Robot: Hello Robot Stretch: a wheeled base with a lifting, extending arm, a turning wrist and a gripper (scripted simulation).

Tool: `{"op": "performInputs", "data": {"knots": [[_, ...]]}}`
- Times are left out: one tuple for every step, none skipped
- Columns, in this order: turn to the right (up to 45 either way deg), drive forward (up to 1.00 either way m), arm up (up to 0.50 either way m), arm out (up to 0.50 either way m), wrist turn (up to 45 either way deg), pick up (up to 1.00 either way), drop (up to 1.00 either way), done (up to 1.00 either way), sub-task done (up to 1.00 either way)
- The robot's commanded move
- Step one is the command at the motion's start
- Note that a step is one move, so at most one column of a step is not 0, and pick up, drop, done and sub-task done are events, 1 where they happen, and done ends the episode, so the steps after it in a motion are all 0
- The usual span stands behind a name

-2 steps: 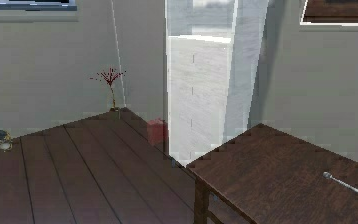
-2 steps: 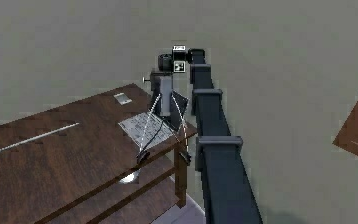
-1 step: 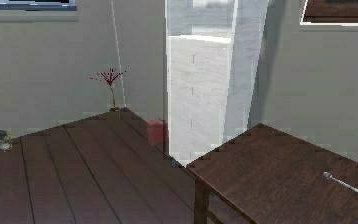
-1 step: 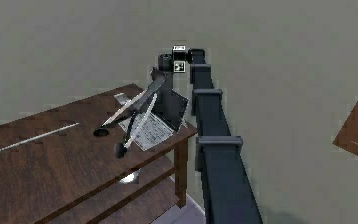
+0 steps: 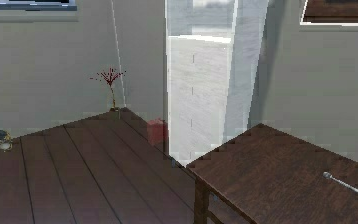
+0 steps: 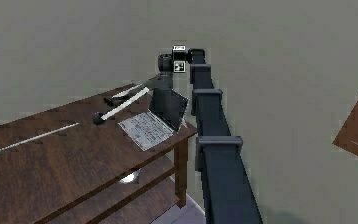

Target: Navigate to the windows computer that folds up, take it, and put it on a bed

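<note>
We find both views softly and evenly lit, rather dim; the dark tabletop (image 6: 57,160) carries a faint pale sheen, and the wall (image 6: 287,60) shades gently.

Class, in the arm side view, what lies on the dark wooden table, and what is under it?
On the table: an open laptop and a thin rod. Underneath, a shelf holds a pale rounded thing; the tabletop covers the rest.
</note>
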Motion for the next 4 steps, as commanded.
{"op": "performInputs", "data": {"knots": [[0.0,0.00,0.00,0.00,45.0,0.00,0.00,0.00,0.00],[0.0,0.00,0.00,0.00,6.0,0.00,0.00,0.00,0.00],[0.0,0.00,-0.30,0.00,0.0,0.00,0.00,0.00,0.00],[0.0,0.00,0.00,0.00,0.0,1.00,0.00,0.00,0.00]]}}
